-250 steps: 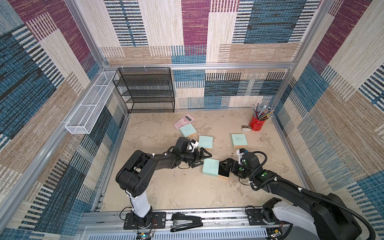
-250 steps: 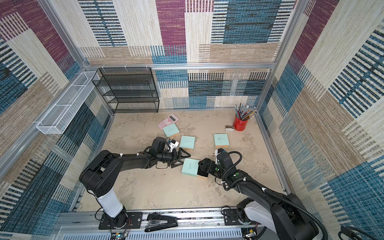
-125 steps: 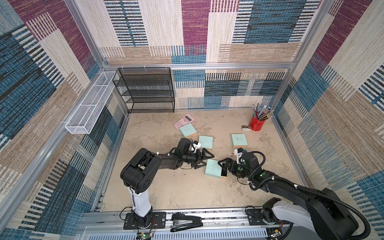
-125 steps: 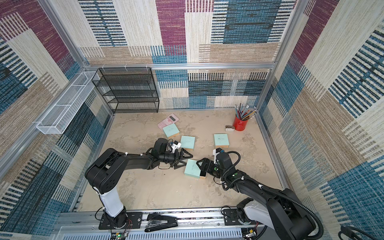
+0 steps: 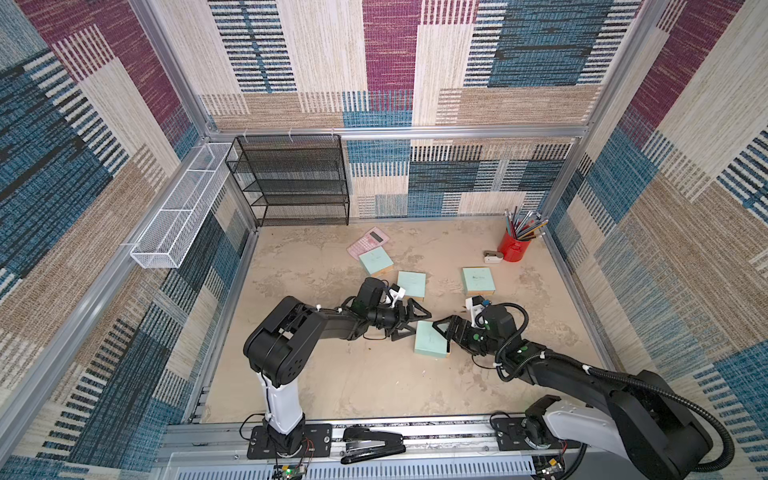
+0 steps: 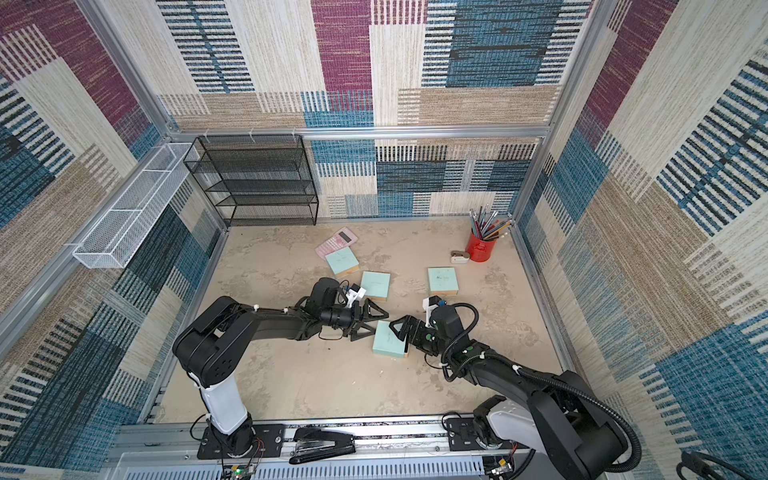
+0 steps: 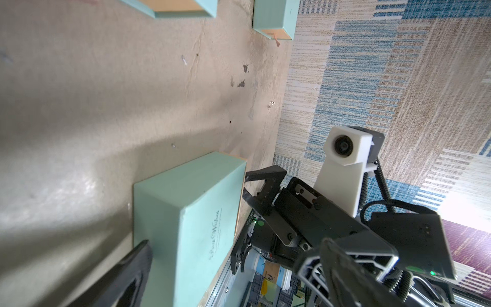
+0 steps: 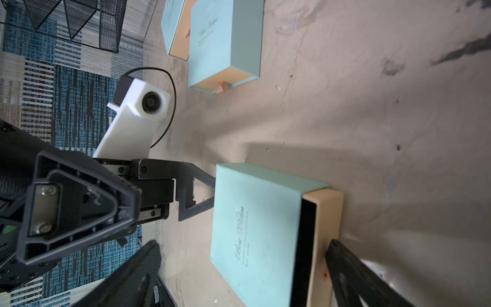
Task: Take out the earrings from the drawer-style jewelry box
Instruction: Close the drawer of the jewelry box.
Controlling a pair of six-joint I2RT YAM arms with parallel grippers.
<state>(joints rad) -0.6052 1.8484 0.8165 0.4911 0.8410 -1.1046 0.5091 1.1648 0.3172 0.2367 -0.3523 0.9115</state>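
Observation:
A mint-green drawer-style jewelry box (image 5: 430, 338) (image 6: 388, 338) lies flat mid-floor between both arms. In the right wrist view its tan drawer (image 8: 325, 234) is pulled out a little, leaving a dark gap whose inside is hidden. My right gripper (image 8: 243, 279) (image 5: 446, 332) is open at the drawer end, with one finger (image 8: 353, 273) by the drawer front. My left gripper (image 7: 236, 276) (image 5: 409, 320) is open at the box's opposite side, fingertips close to its edge. Tiny glinting specks (image 7: 271, 105) that look like earrings lie on the bare floor.
Three more mint boxes (image 5: 376, 262) (image 5: 411, 284) (image 5: 478, 280) lie behind, beside a pink calculator (image 5: 368, 242). A red pencil cup (image 5: 514, 249) stands at the back right, a black mesh shelf (image 5: 299, 183) at the back left, and a white wire basket (image 5: 183, 208) hangs on the left wall. A black stapler (image 5: 372, 446) rests on the front rail.
My left arm has reached to the right, up to the box. The box has slid slightly to the right and nearer. Both grippers stayed open.

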